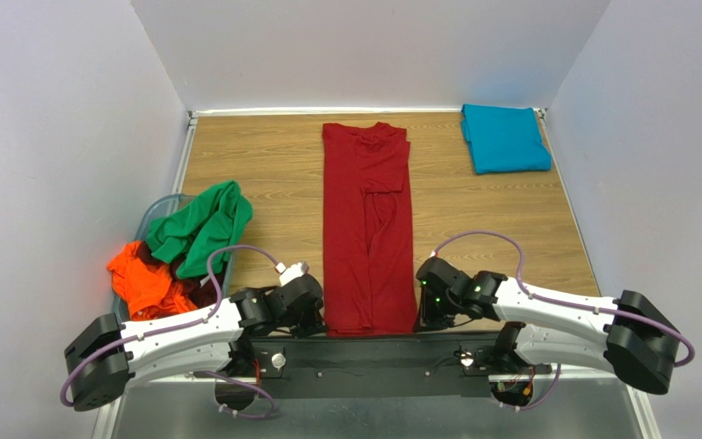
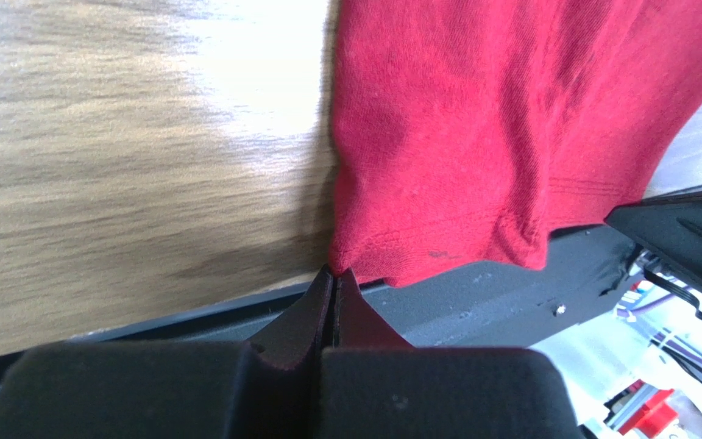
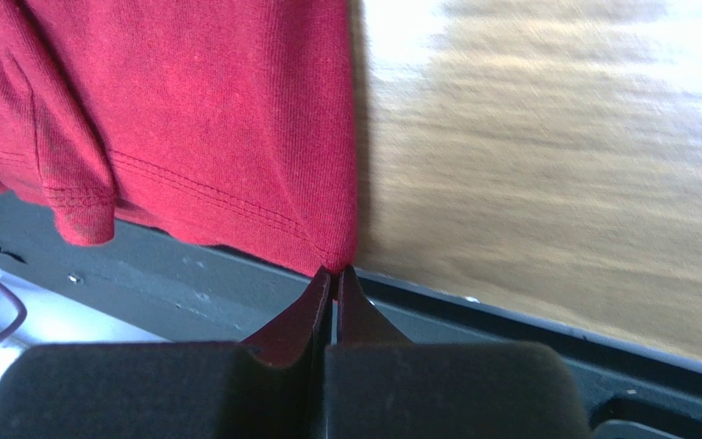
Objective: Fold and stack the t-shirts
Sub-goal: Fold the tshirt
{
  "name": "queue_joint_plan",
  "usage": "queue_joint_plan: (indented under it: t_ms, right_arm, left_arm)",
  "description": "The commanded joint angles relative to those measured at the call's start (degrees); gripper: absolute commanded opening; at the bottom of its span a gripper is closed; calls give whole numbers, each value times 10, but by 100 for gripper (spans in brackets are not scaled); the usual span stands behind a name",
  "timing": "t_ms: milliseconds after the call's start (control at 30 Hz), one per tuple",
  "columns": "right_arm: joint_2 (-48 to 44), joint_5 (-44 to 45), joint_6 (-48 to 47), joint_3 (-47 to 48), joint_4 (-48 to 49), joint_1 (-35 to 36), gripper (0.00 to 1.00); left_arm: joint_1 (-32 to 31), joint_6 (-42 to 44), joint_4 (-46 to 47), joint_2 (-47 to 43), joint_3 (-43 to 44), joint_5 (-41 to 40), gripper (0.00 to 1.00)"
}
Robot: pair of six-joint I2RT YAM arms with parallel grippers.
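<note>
Top external: red shirt (image 1: 368,229) lies as a long strip down the middle of the table (image 1: 254,174), long axis running away from the arms. Left claw (image 2: 334,274) pinches its near-left corner, right claw (image 3: 334,273) its near-right; both equally near.

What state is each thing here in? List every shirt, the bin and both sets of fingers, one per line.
dark red t-shirt, laid flat, sides folded in to a long strip
teal-blue t-shirt, folded, at the far right
green t-shirt, crumpled, draped over the bin
orange t-shirt, crumpled in the bin
bin, holding both crumpled shirts
left fingers, shut on the red shirt's near left corner
right fingers, shut on its near right corner
</note>
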Motion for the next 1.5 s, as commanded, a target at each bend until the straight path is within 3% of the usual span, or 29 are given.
queue_joint_plan:
  t_ms: [0,267,600,733,967,1467]
  right_arm:
    - [-29,-15,14,-10,-20,4,5]
    - [-44,15,-11,30,-29,4,4]
    - [-10,181,-61,146,-36,-6,1]
    - [34,211,-109,197,-33,-34,1]
    - [101,290,-163,276,-19,-70,1]
    - [214,253,-246,354,69,-171,1]
  left_arm:
    - [-3,-13,-27,-25,2,12,0]
    - [-4,4,-35,-45,39,7,0]
    - [3,60,-33,-10,147,-187,0]
    - [35,116,26,13,183,-221,0]
    - [172,241,120,87,210,-149,0]
    - [261,358,191,256,328,-117,0]
